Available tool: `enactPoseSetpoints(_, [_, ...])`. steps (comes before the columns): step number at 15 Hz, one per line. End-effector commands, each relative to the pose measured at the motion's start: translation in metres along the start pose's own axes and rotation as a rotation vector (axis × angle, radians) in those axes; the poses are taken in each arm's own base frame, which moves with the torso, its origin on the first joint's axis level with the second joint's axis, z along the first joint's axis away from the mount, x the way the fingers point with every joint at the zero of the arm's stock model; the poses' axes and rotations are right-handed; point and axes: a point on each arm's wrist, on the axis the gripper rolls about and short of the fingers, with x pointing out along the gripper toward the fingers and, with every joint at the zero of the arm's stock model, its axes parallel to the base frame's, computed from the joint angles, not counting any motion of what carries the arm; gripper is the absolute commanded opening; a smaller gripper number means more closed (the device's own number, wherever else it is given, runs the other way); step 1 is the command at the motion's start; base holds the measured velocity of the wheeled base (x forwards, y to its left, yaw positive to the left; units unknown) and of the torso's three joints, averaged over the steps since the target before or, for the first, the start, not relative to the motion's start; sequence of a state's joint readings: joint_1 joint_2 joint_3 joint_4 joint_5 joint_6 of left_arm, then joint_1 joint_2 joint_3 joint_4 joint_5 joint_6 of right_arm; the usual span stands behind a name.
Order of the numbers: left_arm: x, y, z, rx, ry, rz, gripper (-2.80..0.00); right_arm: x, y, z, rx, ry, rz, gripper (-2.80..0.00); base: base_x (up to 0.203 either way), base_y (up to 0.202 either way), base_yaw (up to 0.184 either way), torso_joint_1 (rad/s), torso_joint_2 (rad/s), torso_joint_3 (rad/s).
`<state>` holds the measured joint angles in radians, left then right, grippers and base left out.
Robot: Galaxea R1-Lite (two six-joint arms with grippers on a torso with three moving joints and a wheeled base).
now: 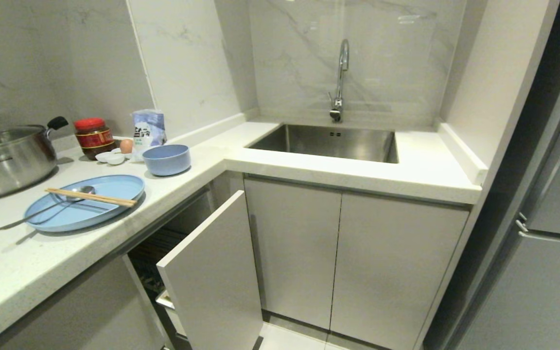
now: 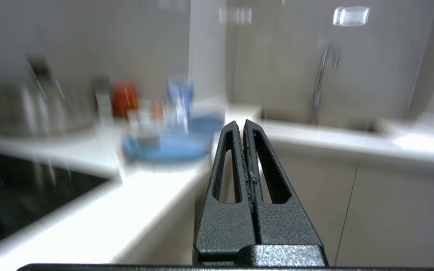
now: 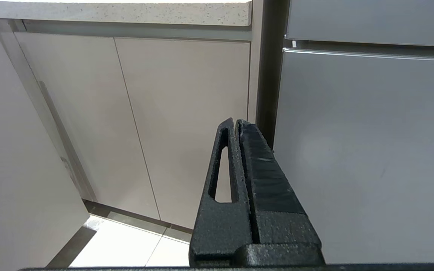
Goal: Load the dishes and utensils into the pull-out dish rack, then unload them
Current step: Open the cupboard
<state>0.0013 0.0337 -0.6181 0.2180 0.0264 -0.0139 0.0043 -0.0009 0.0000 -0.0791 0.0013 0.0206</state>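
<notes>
A light-blue oval plate [image 1: 85,201] lies on the white counter [image 1: 42,257], with wooden chopsticks [image 1: 90,197] and a silver spoon [image 1: 46,209] resting across it. A blue bowl [image 1: 166,159] sits just behind. Below, the pull-out dish rack [image 1: 212,272] stands pulled open. The left hand [image 2: 244,126] and right hand [image 3: 236,124] are both closed, holding nothing.

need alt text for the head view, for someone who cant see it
A light-blue plate holding chopsticks and a spoon sits on a white kitchen counter beside a blue bowl; below, the pull-out dish rack stands partly open. A steel pot is at left, a sink behind.
</notes>
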Motion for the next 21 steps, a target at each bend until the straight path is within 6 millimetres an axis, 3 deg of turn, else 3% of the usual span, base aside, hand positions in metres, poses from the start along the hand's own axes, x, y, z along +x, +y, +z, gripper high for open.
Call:
enactPoseSetpoints(1, [0.007,-0.001,0.064,-0.003,-0.041,0.010,-2.80,0.001,0.000,-0.007,0.001,0.025,0.000,-2.80,0.000,0.000,0.000,0.000,0.00,0.000])
enactPoseSetpoints(3, [0.047,0.000,0.094,-0.004,0.038,0.015,-2.80,0.001,0.000,-0.007,0.001,0.025,0.000,-2.80,0.000,0.000,0.000,0.000,0.00,0.000])
enactPoseSetpoints(6, [0.128,-0.003,0.109,0.001,0.179,0.034,-2.80,0.001,0.000,-0.007,0.001,0.025,0.000,-2.80,0.000,0.000,0.000,0.000,0.00,0.000])
enactPoseSetpoints(9, [0.216,-0.010,0.095,0.006,0.293,0.020,-2.80,0.001,0.000,-0.007,-0.001,0.025,0.000,-2.80,0.000,0.000,0.000,0.000,0.00,0.000])
enactPoseSetpoints(11, [0.263,-0.019,0.070,0.008,0.397,-0.016,-2.80,0.001,0.000,-0.007,0.001,0.025,0.000,-2.80,0.000,0.000,0.000,0.000,0.00,0.000])
enactPoseSetpoints(13, [0.293,-0.032,0.038,0.015,0.508,-0.064,-2.80,0.001,0.000,-0.007,0.000,0.025,0.000,-2.80,0.000,0.000,0.000,0.000,0.00,0.000])
enactPoseSetpoints(17, [0.314,-0.069,-0.014,0.074,0.689,-0.151,-2.80,0.001,0.000,-0.007,-0.001,0.025,0.000,-2.80,0.000,0.000,0.000,0.000,0.00,0.000])
enactPoseSetpoints(21, [0.332,-0.096,-0.070,0.218,0.846,-0.008,-2.80,0.001,0.000,-0.007,-0.001,0.025,0.000,-2.80,0.000,0.000,0.000,0.000,0.00,0.000])
